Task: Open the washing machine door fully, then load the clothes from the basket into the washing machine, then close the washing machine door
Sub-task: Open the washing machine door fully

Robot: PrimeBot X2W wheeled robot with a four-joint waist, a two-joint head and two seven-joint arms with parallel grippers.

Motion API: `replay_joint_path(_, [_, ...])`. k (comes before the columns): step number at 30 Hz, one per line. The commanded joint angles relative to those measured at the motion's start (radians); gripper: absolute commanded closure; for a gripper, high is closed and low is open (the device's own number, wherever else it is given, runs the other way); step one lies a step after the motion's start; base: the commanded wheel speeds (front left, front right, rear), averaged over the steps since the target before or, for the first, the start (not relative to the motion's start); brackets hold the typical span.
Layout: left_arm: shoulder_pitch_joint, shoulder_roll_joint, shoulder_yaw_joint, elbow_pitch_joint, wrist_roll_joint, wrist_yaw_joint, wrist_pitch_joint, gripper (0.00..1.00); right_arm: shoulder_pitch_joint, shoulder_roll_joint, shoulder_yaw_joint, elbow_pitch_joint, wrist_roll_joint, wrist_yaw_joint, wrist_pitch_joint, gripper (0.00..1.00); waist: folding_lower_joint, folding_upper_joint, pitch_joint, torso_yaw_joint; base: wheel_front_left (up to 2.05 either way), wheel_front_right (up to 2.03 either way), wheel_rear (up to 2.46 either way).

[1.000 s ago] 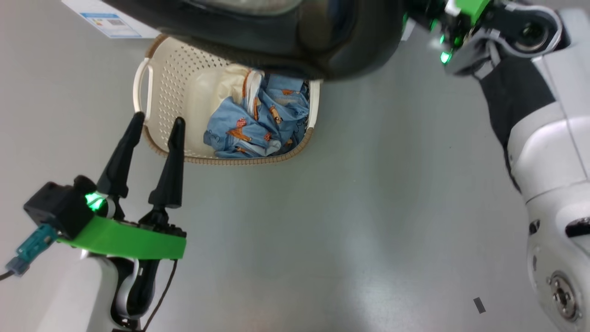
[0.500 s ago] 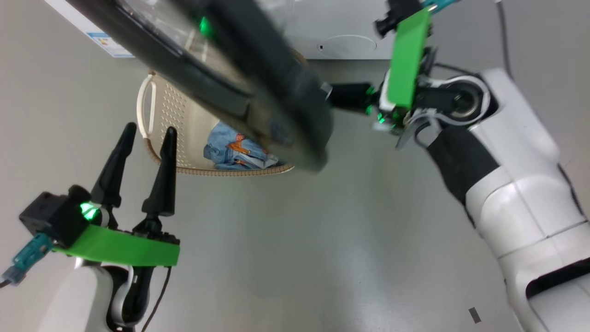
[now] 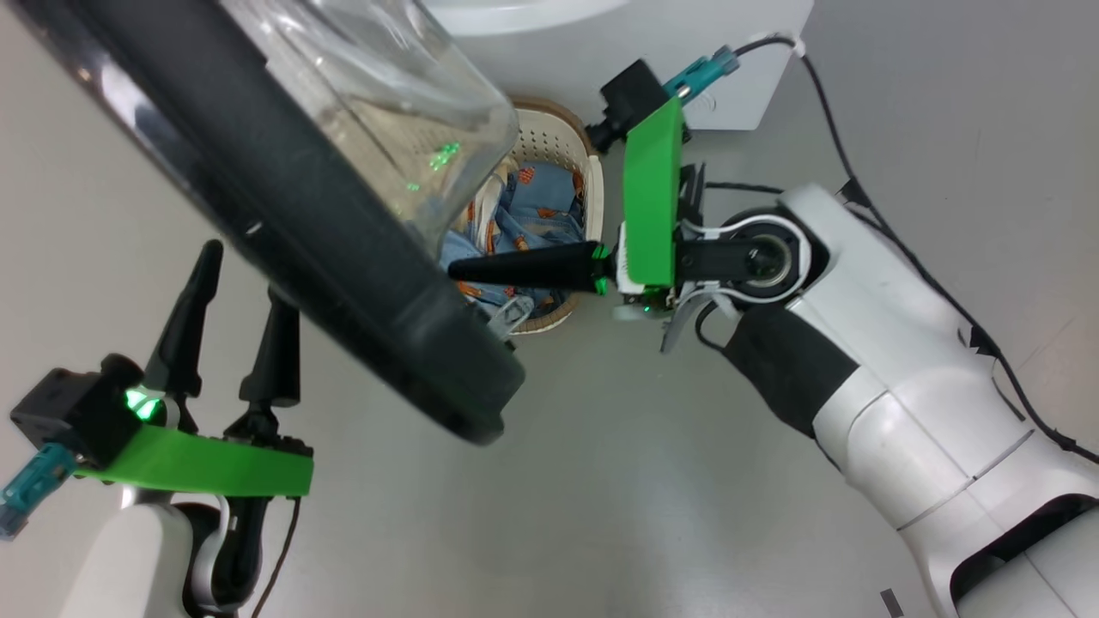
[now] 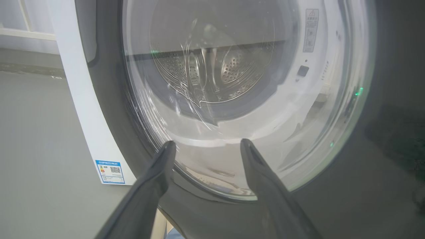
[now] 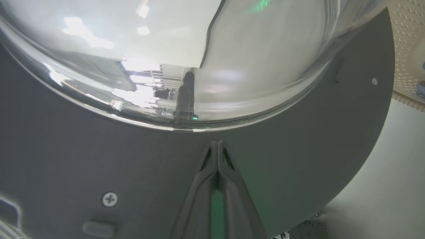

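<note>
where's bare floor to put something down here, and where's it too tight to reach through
Free: the wide grey floor between the left gripper and the right arm, below the washing machine door. Floor right of the washing machine is open but for a cable. Crowded: over the basket, where the door and the shut right gripper overlap the clothes.

**Bare grey floor, one dark mark, a pale wall**

A smooth matte grey floor (image 3: pixel 618 498) is spreading across the head view and is catching a soft, pale sheen near the bottom edge. A small dark rectangular patch (image 3: pixel 893 598), slightly tilted, is lying flat on it in the lower right corner. In the left wrist view the floor is running back to a pale wall (image 4: pixel 33 16). A white horizontal rail (image 4: pixel 26 34) is crossing that wall, and a darker strip (image 4: pixel 30 68) is edging its foot.
</note>
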Motion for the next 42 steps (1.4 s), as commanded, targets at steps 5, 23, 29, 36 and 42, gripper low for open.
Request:
replay_joint_path(5, [0.017, 0.022, 0.05, -0.009, 0.014, -0.003, -0.006, 0.0, 0.024, 0.041, 0.086, -0.025, 0.066, 0.002, -0.035, 1.0, 0.0001, 0.0, -0.008, 0.001, 0.0, 0.0, 0.0])
replay_joint_path(23, [0.059, 0.021, 0.099, 0.016, 0.028, -0.003, -0.006, 0.0, 0.076, 0.007, 0.175, -0.034, 0.185, 0.002, -0.146, 1.0, 0.0001, 0.0, -0.08, -0.031, 0.0, 0.0, 0.0])
replay_joint_path(29, [0.092, 0.029, 0.109, 0.021, 0.048, -0.003, -0.006, 0.0, 0.146, -0.046, 0.158, -0.082, 0.217, 0.002, -0.195, 1.0, 0.0001, 0.0, -0.128, -0.057, 0.0, 0.0, 0.0])
replay_joint_path(36, [0.126, 0.029, 0.127, 0.029, 0.056, -0.003, -0.006, 0.0, 0.223, -0.088, 0.152, -0.139, 0.248, 0.002, -0.237, 1.0, 0.0001, 0.0, -0.169, -0.09, 0.0, 0.0, 0.0])
replay_joint_path(42, [0.156, 0.031, 0.143, 0.034, 0.062, -0.003, -0.006, 0.0, 0.286, -0.117, 0.146, -0.201, 0.278, 0.002, -0.276, 1.0, 0.0001, 0.0, -0.198, -0.121, 0.0, 0.0, 0.0])
